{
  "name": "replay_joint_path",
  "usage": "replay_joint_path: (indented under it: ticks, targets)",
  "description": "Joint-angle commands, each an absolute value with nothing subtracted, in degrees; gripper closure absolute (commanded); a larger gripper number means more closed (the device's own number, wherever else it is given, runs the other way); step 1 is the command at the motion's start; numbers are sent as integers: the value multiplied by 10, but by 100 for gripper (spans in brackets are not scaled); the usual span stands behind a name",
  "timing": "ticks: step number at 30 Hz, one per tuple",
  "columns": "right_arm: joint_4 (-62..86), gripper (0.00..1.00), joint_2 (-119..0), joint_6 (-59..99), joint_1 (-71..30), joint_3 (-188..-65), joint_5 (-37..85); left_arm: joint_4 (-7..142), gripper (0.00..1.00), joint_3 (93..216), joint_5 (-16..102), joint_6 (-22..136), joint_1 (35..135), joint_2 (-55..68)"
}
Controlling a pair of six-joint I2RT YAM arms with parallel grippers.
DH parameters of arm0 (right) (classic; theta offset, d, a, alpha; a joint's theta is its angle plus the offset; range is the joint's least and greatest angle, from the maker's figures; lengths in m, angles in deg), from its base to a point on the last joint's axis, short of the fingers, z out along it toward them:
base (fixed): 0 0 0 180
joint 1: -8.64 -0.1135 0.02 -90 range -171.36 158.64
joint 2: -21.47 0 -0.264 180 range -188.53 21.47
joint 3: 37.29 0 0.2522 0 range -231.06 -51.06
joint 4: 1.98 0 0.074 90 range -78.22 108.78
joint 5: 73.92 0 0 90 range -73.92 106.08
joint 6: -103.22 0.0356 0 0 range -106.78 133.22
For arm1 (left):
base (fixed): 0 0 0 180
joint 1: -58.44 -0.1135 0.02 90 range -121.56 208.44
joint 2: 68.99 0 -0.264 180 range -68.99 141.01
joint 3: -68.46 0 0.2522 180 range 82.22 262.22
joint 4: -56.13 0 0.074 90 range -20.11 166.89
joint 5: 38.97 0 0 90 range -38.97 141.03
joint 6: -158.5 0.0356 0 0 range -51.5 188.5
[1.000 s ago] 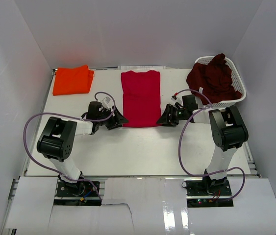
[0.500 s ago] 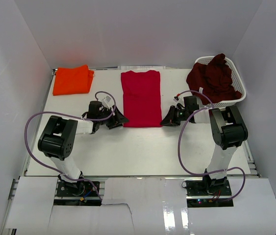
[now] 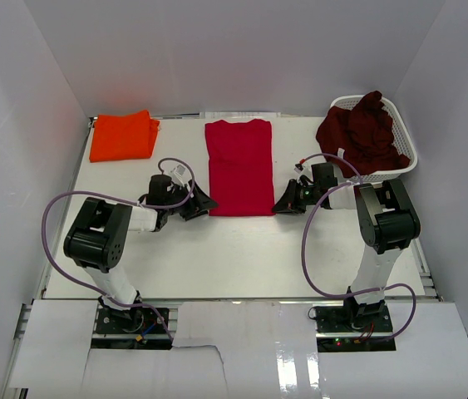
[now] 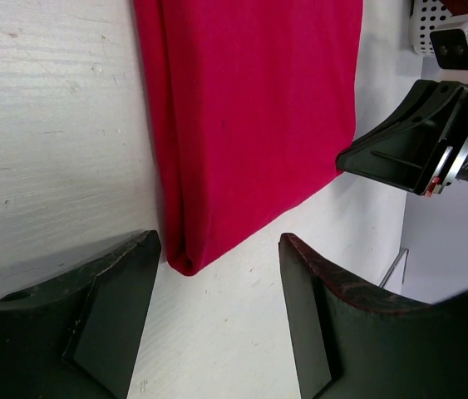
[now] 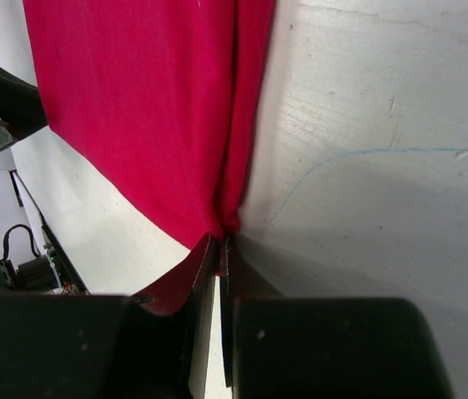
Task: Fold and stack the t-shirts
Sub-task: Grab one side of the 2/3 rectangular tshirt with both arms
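The red t-shirt point(image 3: 239, 166) lies flat in the upper middle of the overhead view, folded into a long narrow strip on the white table point(image 3: 242, 249). We see the orange t-shirt point(image 3: 122, 135) folded at the upper left of the frame, well apart from the red one. Over at the upper right, the maroon t-shirt point(image 3: 362, 133) sits bunched up in the white basket point(image 3: 406, 137) and spills over its rim.

Down at the strip's lower edge, both arms are low on the table. The right gripper point(image 3: 282, 202) is at the lower right corner of the cloth. In its wrist view, the right gripper point(image 5: 221, 249) has its fingers pressed tight together, and the tip of the red t-shirt point(image 5: 150, 108) runs into the seam between them, so it is pinching that corner. A faint blue line point(image 5: 367, 154) curves across the table just beside it.

On the other side, the left gripper point(image 3: 200, 202) sits at the lower left corner. From its own camera we see the left gripper point(image 4: 217, 307) spread wide. The corner of the red t-shirt point(image 4: 258, 108) pokes into the gap between the fingers, just beside the left-hand one and not clamped.
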State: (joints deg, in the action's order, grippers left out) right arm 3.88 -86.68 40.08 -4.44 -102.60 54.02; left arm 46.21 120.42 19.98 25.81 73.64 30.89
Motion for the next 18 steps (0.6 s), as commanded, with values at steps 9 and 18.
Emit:
replay_joint_path:
  ticks: [9,18]
  targets:
    - [55,92,-888,384,-42,-1020,494,624,28,1208,316,264,784,305]
    - [55,92,-886,384,-42,-1018,495,672,38,1240,337,254,800,309]
